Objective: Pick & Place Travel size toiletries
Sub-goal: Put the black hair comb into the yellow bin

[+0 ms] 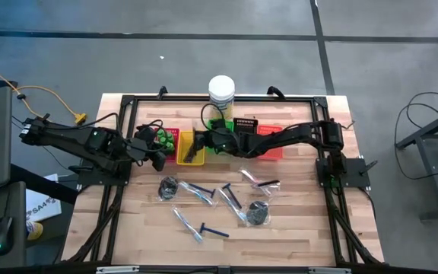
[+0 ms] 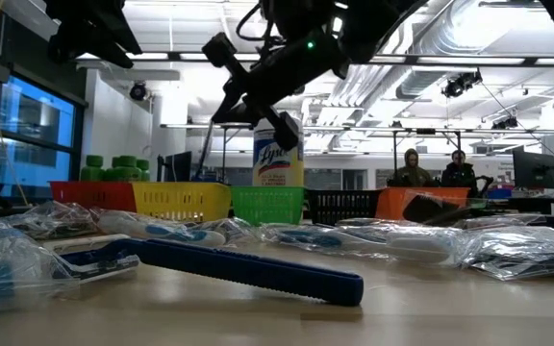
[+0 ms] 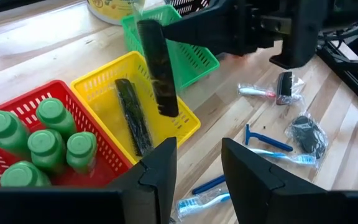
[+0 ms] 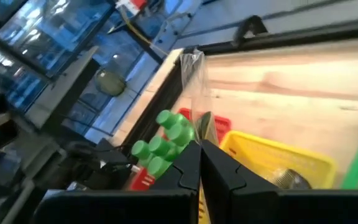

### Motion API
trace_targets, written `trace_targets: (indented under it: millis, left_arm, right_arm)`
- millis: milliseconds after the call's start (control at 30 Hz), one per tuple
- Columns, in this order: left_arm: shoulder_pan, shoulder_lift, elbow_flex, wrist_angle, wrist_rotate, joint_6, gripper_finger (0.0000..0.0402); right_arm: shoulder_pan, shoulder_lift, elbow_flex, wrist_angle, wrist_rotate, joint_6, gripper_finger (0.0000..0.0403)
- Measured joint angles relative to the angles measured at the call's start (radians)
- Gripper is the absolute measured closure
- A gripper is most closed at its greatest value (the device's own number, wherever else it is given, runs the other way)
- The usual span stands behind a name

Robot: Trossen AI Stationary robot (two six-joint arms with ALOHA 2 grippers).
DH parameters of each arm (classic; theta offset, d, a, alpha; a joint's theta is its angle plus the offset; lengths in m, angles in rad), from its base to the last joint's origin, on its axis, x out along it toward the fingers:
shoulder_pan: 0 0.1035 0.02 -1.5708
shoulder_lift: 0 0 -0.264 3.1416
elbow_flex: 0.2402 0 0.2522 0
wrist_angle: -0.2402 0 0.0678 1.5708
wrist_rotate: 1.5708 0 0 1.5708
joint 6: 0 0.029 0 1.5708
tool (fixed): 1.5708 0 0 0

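Note:
My right gripper (image 1: 202, 141) reaches in from the table's right and hovers over the yellow tray (image 1: 191, 157), shut on a dark flat comb in a clear sleeve (image 3: 158, 65). A second dark comb (image 3: 133, 116) lies flat inside that tray. My left gripper (image 3: 197, 169) is open and touches nothing; it hangs beside the red tray (image 3: 30, 102), where several green round pots (image 3: 47, 142) stand. Blue razors (image 1: 230, 198), sleeved sticks (image 1: 185, 221) and dark round bundles (image 1: 258, 213) lie loose on the wood near the front. My right gripper pinches the sleeved comb between its two fingers near the comb's upper end (image 3: 146, 28). The fingers come level from the table's right and lie across it. The comb is lifted clear and hangs tilted, its lower end (image 3: 169, 109) above the yellow tray.
A tall jar with a white lid (image 1: 221, 93) stands behind the row of trays: green (image 1: 220, 126), black (image 1: 247, 125) and orange-red (image 1: 274, 146). A dark frame (image 1: 128, 103) borders the work area. People sit far behind the table (image 2: 414, 169).

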Motion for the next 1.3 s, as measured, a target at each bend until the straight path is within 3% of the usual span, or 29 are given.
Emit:
trace_targets:
  millis: [200, 800, 1033, 1300]
  left_arm:
    - [0.000, 0.000, 0.000, 0.000, 0.000, -0.001, 0.0279]
    - [0.000, 0.000, 0.000, 0.000, -0.001, -0.003, 0.0279]
    - [0.000, 0.000, 0.000, 0.000, -0.001, 0.000, 0.0279]
    - [0.000, 0.000, 0.000, 0.001, -0.004, 0.000, 0.0279]
  right_arm:
    - [0.015, 0.000, 0.000, 0.046, -0.049, -0.119, 0.0401]
    - [0.022, 0.000, 0.000, 0.063, -0.019, -0.165, 0.0401]
    - [0.022, 0.001, 0.064, -0.102, -0.012, -0.113, 0.0401]
    - [0.014, 0.014, 0.085, -0.116, -0.024, -0.141, 0.0401]
